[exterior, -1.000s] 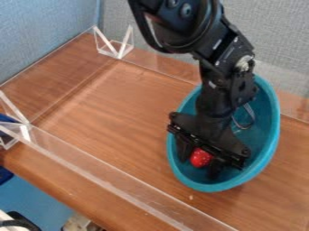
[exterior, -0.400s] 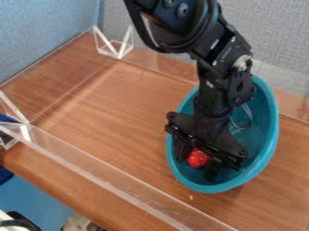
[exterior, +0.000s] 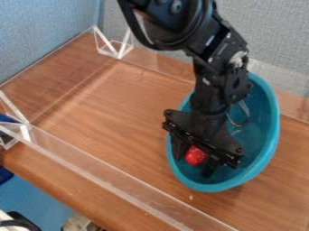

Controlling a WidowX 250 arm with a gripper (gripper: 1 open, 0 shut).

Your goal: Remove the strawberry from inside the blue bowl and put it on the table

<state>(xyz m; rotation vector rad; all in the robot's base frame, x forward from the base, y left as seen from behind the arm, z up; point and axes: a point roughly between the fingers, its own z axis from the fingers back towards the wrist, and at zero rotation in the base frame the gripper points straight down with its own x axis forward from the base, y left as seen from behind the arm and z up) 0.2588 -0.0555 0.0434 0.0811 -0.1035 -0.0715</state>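
The strawberry [exterior: 194,156] sits low inside the blue bowl [exterior: 268,135], toward the bowl's 7 o'clock side, a small red spot with little else of it showing. It lies between the dark fingers of the gripper [exterior: 197,157], which points straight down into the bowl and is pinched tight on the fruit; the fingertips reach down to the bowl's floor or very near it, and whether the strawberry rests on the floor or is just clear of it cannot be told.

The bowl's teal inner wall rises around the gripper, its broad far side showing from 12 to 4 o'clock, while the near rim curves under the gripper's black crossbar from 6 to 9 o'clock. A thin pale wire or cable loop shows against the inner wall at about 2 o'clock from the strawberry.

The black arm [exterior: 182,27] climbs from the gripper toward 11 o'clock and leaves the view at the top edge.

The bowl stands on the table [exterior: 108,108], in its lower right part, at about 4 o'clock from the table's middle. Reddish-brown wood grain stretches bare to 9 and 10 o'clock of the bowl. Low clear acrylic walls [exterior: 85,167] edge the table, one running along the near side from 9 to 6 o'clock, with white corner brackets [exterior: 115,41] at 11 o'clock.
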